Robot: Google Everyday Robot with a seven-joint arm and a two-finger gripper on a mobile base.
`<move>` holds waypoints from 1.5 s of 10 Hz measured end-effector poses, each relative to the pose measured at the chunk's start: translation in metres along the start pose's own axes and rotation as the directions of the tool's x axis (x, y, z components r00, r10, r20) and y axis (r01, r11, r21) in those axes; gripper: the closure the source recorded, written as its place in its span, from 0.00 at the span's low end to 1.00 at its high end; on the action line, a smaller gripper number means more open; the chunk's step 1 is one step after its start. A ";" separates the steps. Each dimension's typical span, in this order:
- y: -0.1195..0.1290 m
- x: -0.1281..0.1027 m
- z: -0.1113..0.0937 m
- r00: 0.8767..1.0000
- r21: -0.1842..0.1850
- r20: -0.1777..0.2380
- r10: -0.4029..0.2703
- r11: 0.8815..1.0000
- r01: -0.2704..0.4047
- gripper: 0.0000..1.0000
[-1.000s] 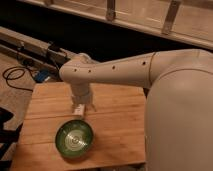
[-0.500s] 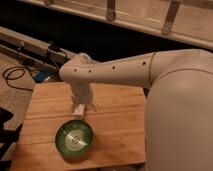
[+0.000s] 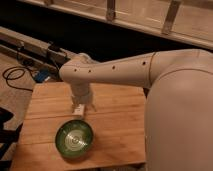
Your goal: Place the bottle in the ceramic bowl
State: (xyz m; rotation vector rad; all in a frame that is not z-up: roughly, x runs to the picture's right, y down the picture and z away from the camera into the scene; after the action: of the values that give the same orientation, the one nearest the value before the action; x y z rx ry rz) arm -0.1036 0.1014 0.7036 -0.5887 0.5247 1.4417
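The ceramic bowl (image 3: pixel 74 139) is green and glossy with paler rings at its centre, and it stands near the front left of the wooden table (image 3: pixel 117 127). My gripper (image 3: pixel 83 107) points down from the white arm just behind the bowl's far rim. A small pale shape at the gripper's tip looks like the bottle (image 3: pixel 78 108). It lies on the wood under the gripper. The arm's wrist hides the rest of it.
The robot's large white body (image 3: pixel 180 115) fills the right side and covers the table's right edge. Behind the table lie dark cables and a rail (image 3: pixel 30 50) on the floor. A lit shelf with metal posts (image 3: pixel 150 15) runs along the back.
The gripper has not moved. The bowl has not moved.
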 end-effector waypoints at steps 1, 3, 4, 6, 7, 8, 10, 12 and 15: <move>0.000 0.000 0.000 1.000 0.000 0.000 0.000 1.000 0.000 0.35; 0.000 0.000 0.000 1.000 0.000 0.000 0.000 1.000 0.000 0.35; 0.000 0.000 0.000 1.000 0.000 0.000 0.000 1.000 0.000 0.35; -0.001 -0.001 -0.001 1.000 0.005 0.003 -0.002 1.000 0.002 0.35; -0.001 -0.005 -0.004 1.000 0.024 0.015 -0.018 1.000 0.018 0.35; 0.007 -0.019 -0.015 0.998 0.039 0.040 -0.058 0.998 0.056 0.35; 0.010 -0.046 -0.028 0.992 0.056 0.084 -0.097 0.994 0.093 0.35; 0.003 -0.108 -0.036 0.960 0.058 0.228 -0.164 0.986 0.155 0.35; -0.009 -0.129 -0.022 0.932 0.020 0.300 -0.203 0.978 0.207 0.35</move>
State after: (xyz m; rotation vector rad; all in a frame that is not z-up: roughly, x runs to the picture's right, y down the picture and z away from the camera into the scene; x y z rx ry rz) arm -0.1031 -0.0109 0.7719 -0.4093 0.2057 1.3048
